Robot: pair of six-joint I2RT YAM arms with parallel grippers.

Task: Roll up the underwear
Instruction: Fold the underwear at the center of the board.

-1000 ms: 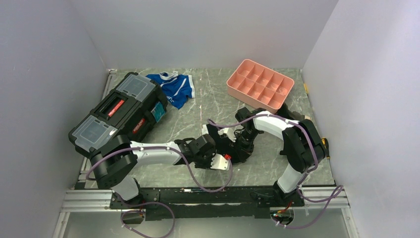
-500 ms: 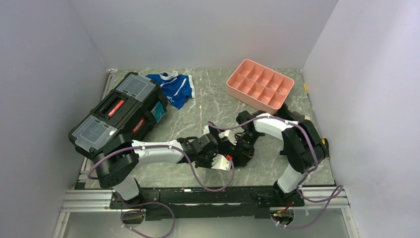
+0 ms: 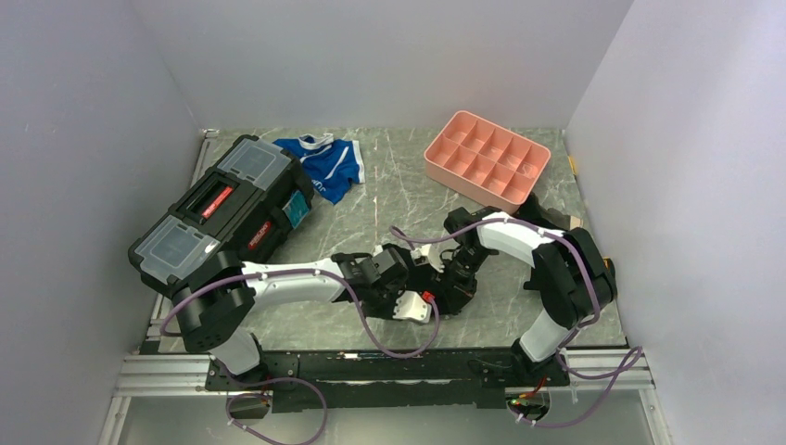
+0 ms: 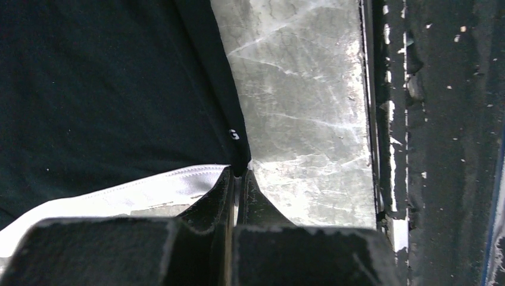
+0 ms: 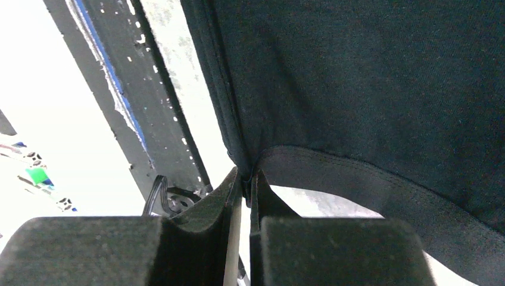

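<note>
Found the underwear (image 4: 107, 89) lying on the worktop (image 4: 298, 107) near its front edge. Held it at one corner in the left claw (image 4: 236, 179), pinched fully closed, and at a hem in the right claw (image 5: 245, 179), closed likewise. Seemed the gripping step, rolling not yet begun. Called next for turning both held edges over evenly.

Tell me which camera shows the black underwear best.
Left wrist: the underwear shows its white stripe and lettering. Right wrist shows only plain black fabric. From above, the arms hide nearly all of it.
</note>
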